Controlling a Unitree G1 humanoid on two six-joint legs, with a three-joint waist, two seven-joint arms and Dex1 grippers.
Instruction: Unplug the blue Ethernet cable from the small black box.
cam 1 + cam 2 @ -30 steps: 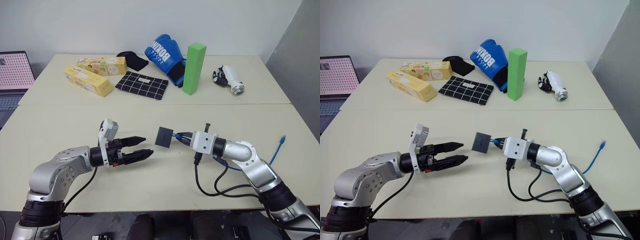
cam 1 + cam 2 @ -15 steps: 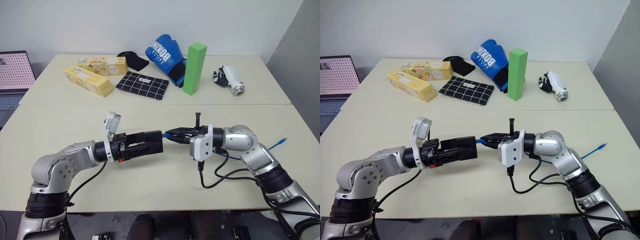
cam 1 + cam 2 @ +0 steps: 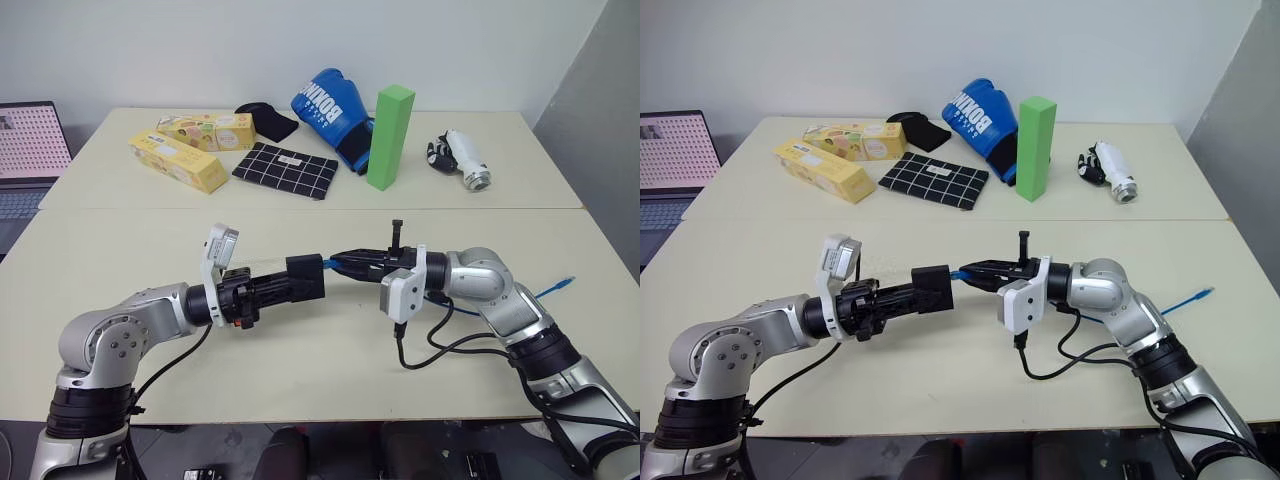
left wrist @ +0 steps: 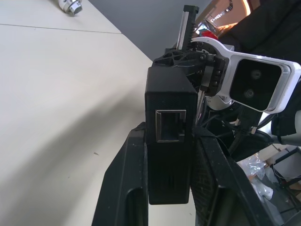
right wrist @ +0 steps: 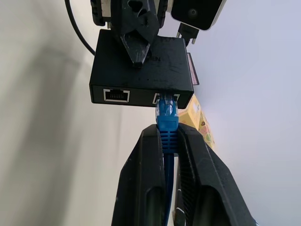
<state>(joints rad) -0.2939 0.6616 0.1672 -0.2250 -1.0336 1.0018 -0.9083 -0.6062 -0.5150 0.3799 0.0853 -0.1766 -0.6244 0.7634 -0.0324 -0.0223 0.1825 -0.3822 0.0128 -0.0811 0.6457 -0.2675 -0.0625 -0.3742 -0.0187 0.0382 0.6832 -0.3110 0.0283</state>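
Both clamped: left pincer (image 4: 164, 188) grips small black box (image 4: 170, 141), right pincer (image 5: 168, 141) blue Ethernet cable (image 5: 167, 123).

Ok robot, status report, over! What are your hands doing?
Left hand shut on small black box. Right hand shut on blue Ethernet cable, plug still seated in the box. Nothing blocking the pull.

The laptop (image 3: 25, 150) is cut off by the frame's left edge. The blue Ethernet cable (image 3: 445, 308) disappears behind the right arm for part of its run. In the right wrist view, the tip of the plug sits inside the port of the small black box (image 5: 141, 70), out of sight. The print on the yellow cartons (image 3: 178, 161) is too small to read.
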